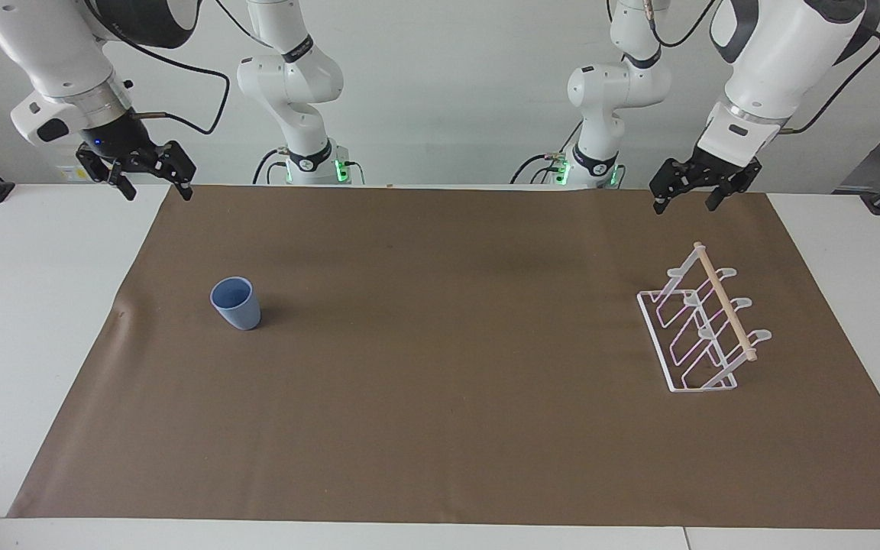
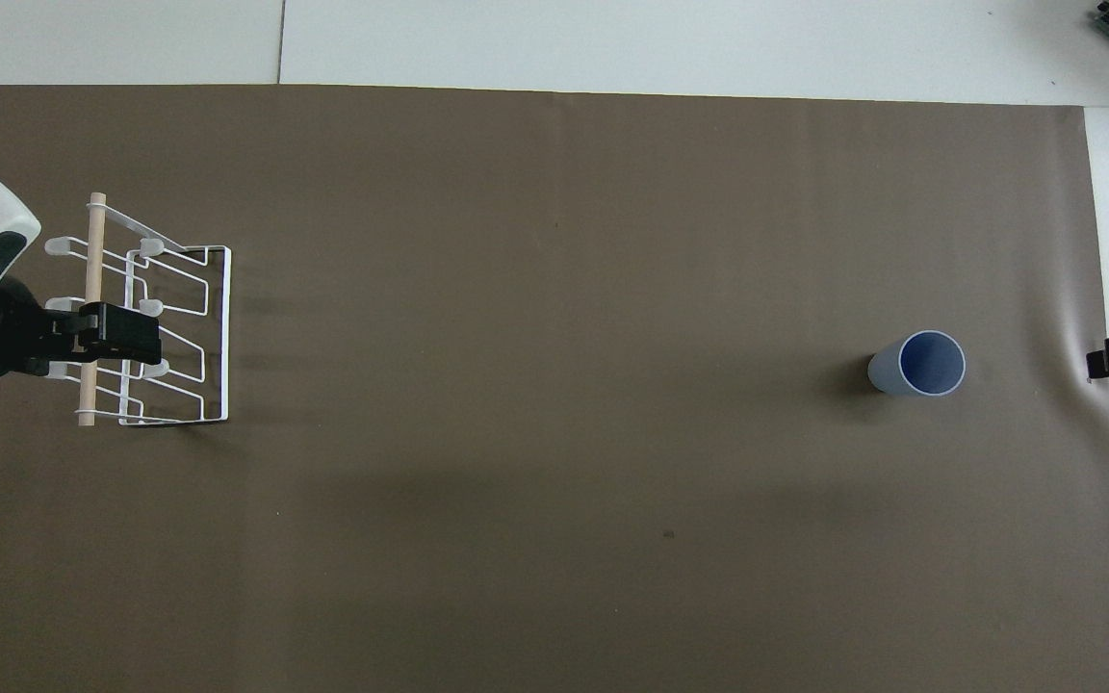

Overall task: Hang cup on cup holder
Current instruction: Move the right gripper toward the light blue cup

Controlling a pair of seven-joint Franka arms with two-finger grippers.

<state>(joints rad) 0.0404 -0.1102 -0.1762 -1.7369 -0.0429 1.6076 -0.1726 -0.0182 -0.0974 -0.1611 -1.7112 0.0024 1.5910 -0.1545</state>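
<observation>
Two arms wait raised at the robots' edge of the wide brown paper mat (image 1: 440, 428). Toward my left arm's end stands the white wire cup holder with its wooden dowel (image 1: 703, 330), empty. My left gripper (image 1: 688, 200) hangs spread wide above it. The small light blue plastic cup (image 1: 236, 303) stands upright, mouth up, toward the right arm's end. My right gripper (image 1: 156, 185) hangs wide open, closest to it. I'd grip the cup's wall, then invert it over a prong. Nothing blocks the path.

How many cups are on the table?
1. The cup stands upright on the brown mat toward the right arm's end; the cup holder at the left arm's end holds none.
</observation>
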